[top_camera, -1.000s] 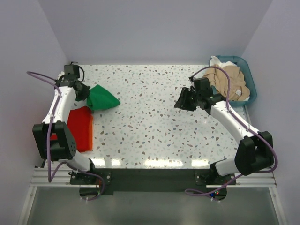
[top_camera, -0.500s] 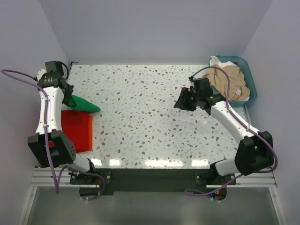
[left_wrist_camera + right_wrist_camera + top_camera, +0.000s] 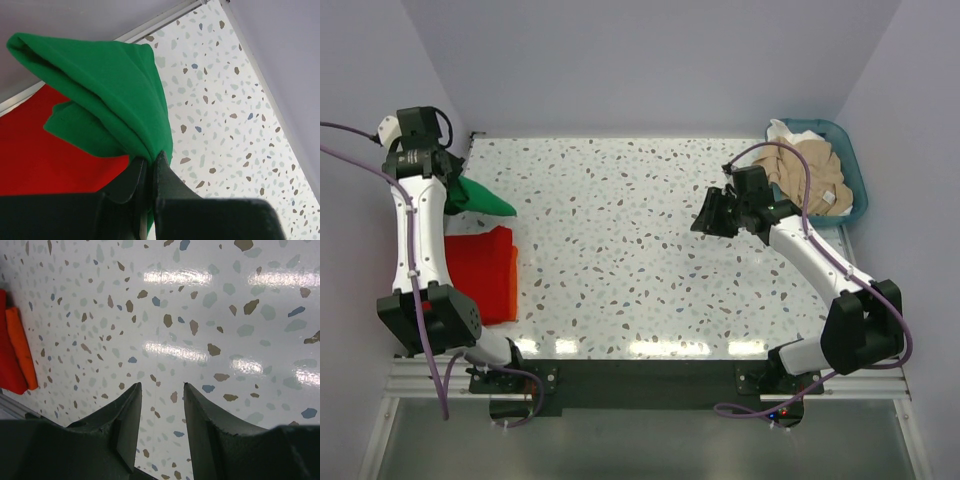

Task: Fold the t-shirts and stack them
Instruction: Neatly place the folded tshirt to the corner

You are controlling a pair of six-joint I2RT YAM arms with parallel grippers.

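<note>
My left gripper [image 3: 453,192] [image 3: 148,159] is shut on the folded green t-shirt [image 3: 480,198] [image 3: 105,95] and holds it above the table at the far left, just beyond the folded red t-shirt [image 3: 488,272] [image 3: 35,150]. The red one lies flat at the left edge and also shows in the right wrist view [image 3: 14,355]. My right gripper [image 3: 708,216] [image 3: 161,386] is open and empty above bare table, right of centre. Beige [image 3: 812,172] and white [image 3: 786,131] t-shirts lie heaped in the basket.
A teal plastic basket [image 3: 855,168] stands at the far right corner. The speckled table [image 3: 620,240] is walled in at the back and both sides. Purple cables loop off both arms.
My left gripper has carried the green t-shirt left and toward the back wall, off the table's middle-left to beyond the red shirt. The right arm has not moved.
</note>
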